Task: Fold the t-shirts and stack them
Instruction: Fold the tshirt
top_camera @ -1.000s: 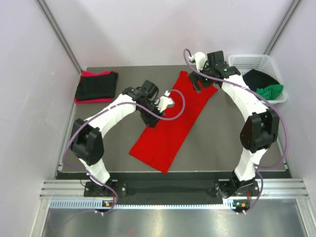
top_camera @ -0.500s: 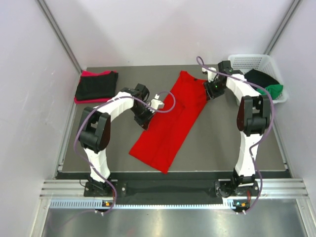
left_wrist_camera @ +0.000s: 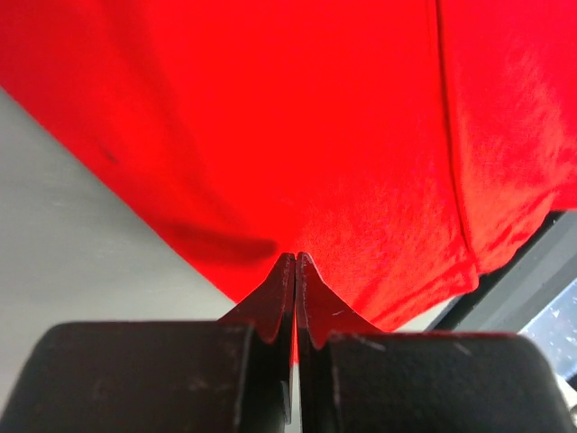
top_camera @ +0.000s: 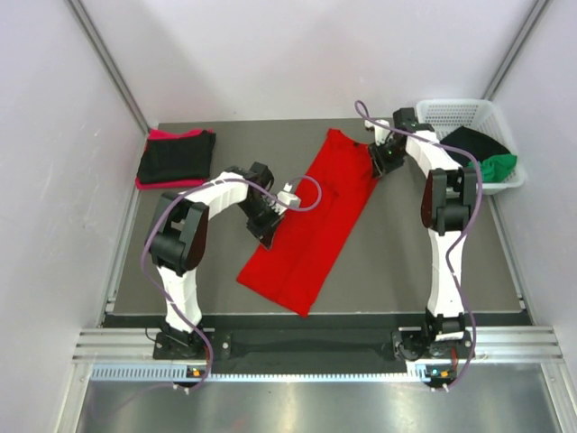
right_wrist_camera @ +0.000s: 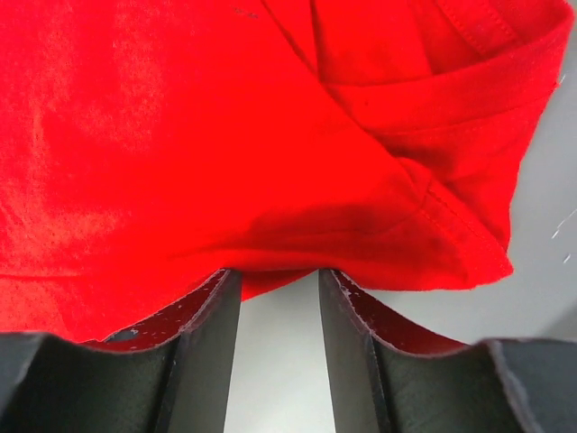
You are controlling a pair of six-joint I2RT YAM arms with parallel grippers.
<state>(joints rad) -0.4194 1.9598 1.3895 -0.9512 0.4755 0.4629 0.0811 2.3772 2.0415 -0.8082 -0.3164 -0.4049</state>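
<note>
Claw work at this moment centred on the worktop (top_camera: pixel 406 262) and its largest cloth, the bright red t-shirt (top_camera: pixel 315 225). It lay flat as a long, narrow strip, running from 12 o'clock down toward 7 o'clock. Its sides seemed folded inward already.

At 2 o'clock stood the white basket (top_camera: pixel 451 110), holding a loose black t-shirt (top_camera: pixel 469 142) and a green t-shirt (top_camera: pixel 496 167), both unfolded. At 10 o'clock a folded black t-shirt (top_camera: pixel 176 158) rested on a pinkish red t-shirt (top_camera: pixel 158 183), forming the stack.

At the strip's 9 o'clock edge, the left claw (top_camera: pixel 268 227) had its fingers pressed together. In its wrist view the red hem rose to meet their tips, so it looked pinched on the cloth. The right claw (top_camera: pixel 379 162) sat at the strip's 1 o'clock corner. Its fingers were spread, with bare worktop between them and the sleeve hem just ahead.

The step in hand was judged to be the red shirt's fold, roughly midway through the task. The next move probably called for the right claw to open wider at that hem. Both claws would then need to lift evenly, so the layers did not slip apart.
</note>
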